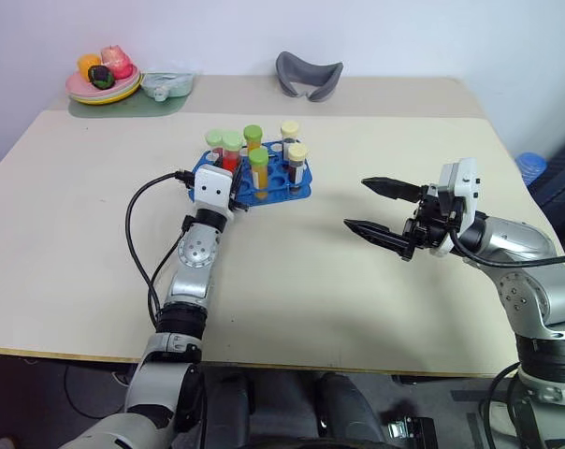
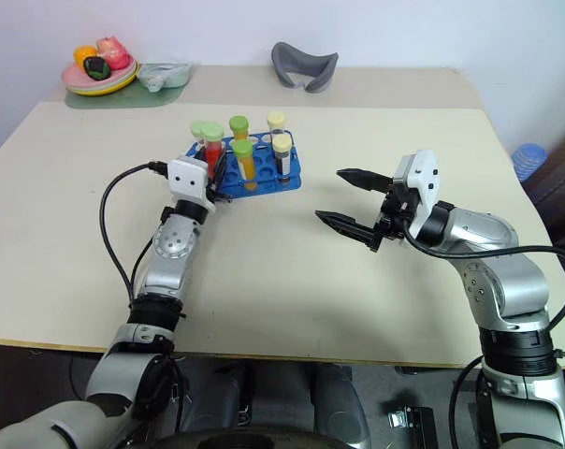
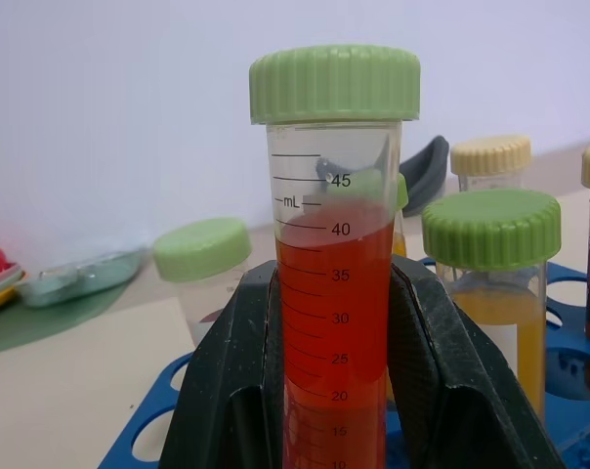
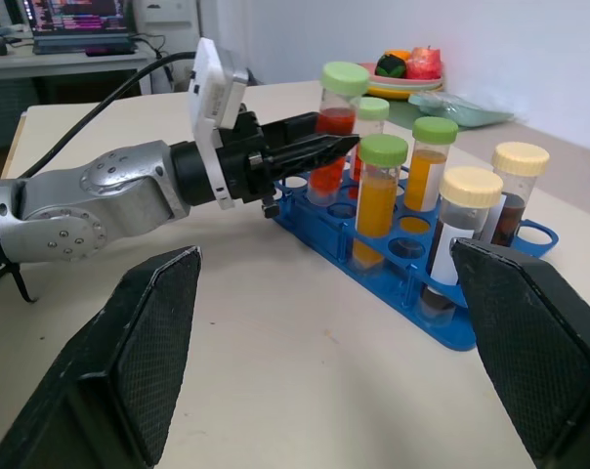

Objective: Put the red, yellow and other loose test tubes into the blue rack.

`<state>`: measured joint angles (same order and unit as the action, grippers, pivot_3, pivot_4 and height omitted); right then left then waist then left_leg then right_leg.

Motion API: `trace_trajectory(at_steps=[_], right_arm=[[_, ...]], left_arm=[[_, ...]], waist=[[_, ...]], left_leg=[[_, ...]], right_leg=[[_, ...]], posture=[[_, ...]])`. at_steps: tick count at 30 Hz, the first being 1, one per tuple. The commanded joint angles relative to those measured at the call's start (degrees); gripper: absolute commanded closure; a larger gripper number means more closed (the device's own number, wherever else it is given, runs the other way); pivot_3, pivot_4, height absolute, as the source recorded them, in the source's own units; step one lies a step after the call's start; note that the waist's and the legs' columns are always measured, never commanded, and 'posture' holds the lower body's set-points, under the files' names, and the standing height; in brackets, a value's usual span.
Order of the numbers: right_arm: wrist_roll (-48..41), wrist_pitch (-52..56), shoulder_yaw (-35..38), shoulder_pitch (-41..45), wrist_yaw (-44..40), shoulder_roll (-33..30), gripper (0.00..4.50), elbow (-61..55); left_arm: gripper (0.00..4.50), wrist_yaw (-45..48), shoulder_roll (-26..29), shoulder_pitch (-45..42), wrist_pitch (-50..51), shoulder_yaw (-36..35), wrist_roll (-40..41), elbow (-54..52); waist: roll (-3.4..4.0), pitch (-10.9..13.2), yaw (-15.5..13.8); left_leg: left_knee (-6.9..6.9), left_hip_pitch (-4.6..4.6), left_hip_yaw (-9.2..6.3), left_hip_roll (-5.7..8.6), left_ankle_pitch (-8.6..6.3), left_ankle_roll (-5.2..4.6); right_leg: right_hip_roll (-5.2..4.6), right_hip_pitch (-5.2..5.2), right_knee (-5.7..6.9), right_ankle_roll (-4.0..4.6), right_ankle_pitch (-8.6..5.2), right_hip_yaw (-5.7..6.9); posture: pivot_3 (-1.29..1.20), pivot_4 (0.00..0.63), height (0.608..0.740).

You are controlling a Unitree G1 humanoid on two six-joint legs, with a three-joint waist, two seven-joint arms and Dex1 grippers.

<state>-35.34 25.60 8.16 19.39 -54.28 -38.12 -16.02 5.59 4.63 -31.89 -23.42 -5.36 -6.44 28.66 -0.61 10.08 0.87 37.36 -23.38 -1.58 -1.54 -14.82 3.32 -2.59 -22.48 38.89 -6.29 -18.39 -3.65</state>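
The beige table [image 1: 357, 281] stands against a white wall. On it, the blue rack [image 1: 292, 192] holds upright tubes. The left gripper [image 4: 324, 149] clamps the red tube [image 3: 332, 293] at the rack. Right of the rack, the right gripper [image 1: 374, 208] hangs wide open, empty.

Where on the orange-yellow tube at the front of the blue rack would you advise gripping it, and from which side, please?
Grip the orange-yellow tube on its clear wall just below the green cap, probably from the open table side. It stands upright in the blue rack, with other tubes behind it and its lower end in the hole.
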Motion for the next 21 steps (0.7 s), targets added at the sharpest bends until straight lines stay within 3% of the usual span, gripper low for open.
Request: trace_trajectory(at_steps=[1, 21], right_arm=[[-1.35, -0.18, 1.75, 1.14, 0.21, -0.67, 0.31, -2.10], [-1.06, 0.38, 1.78, 2.46, 0.53, -0.98, 0.31, -1.84]], left_arm=[[3.68, -1.90, 1.49, 2.31, -0.45, -1.32, 1.39, 1.84], [3.68, -0.97, 1.04, -1.79, -5.78, 2.20, 2.57, 9.00]], waist=[[0.03, -0.02, 0.10], [0.11, -0.10, -0.17]], left_leg=[[0.00, 0.01, 0.00, 0.00, 0.00, 0.00], [0.00, 0.06, -0.01, 0.02, 0.00, 0.00]], right_leg=[[0.00, 0.01, 0.00, 0.00, 0.00, 0.00], [0.00, 0.11, -0.04, 0.00, 0.00, 0.01]], posture=[[0.00, 0.150, 0.740], [0.00, 0.150, 0.740]])
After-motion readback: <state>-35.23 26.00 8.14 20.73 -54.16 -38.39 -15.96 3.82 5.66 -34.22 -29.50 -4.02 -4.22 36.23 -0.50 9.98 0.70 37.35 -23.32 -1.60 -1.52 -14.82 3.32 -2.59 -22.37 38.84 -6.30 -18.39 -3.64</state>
